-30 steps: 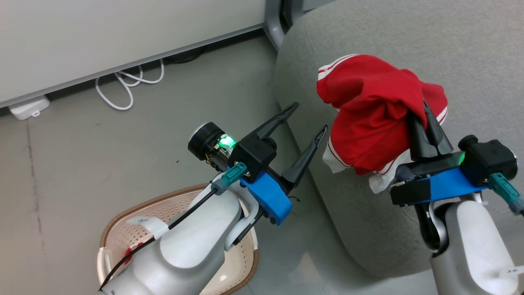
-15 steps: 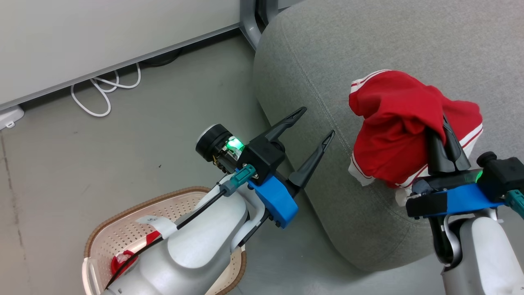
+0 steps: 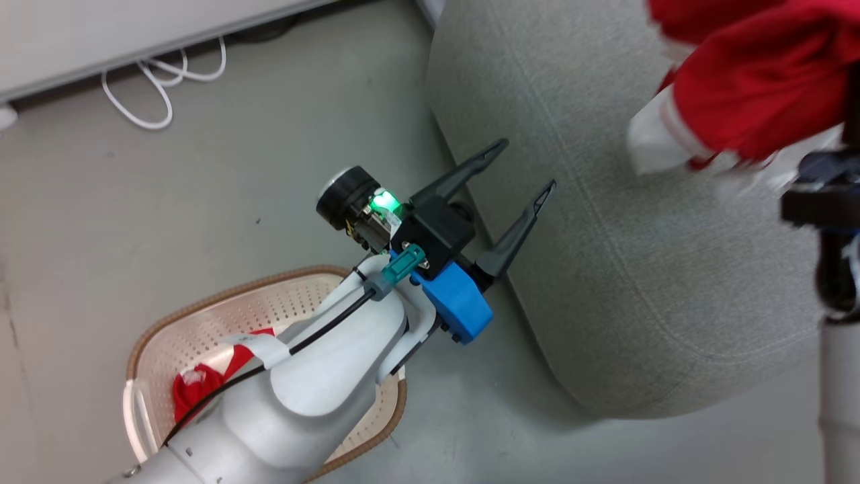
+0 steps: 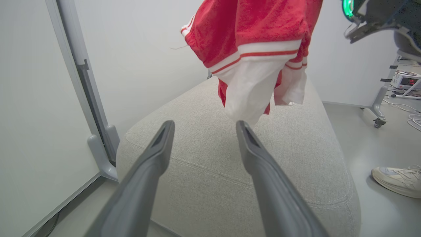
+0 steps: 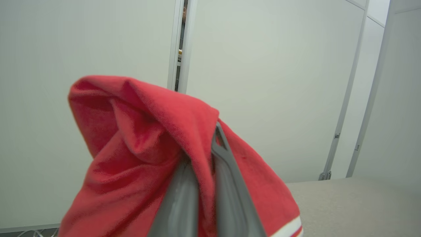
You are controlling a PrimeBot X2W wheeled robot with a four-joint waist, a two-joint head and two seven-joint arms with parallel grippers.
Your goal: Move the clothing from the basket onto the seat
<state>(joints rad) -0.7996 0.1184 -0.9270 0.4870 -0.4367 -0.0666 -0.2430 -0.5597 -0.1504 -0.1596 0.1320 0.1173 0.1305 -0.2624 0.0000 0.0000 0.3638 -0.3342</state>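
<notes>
right gripper (image 5: 204,148) — buried in clothing (image 5: 131,154)

Nothing legible anywhere. Closest candidates: small white box (image 4: 407,80) at the far right of the left wrist view has a red lit digit display — too small to read. White tape tag (image 3: 250,344) round the cable on the left forearm: any marks are blurred out. Red garment (image 4: 250,29): white stripes and trim, no lettering I can make out. Basket (image 3: 222,296) rim and wall — no readable print.
</notes>
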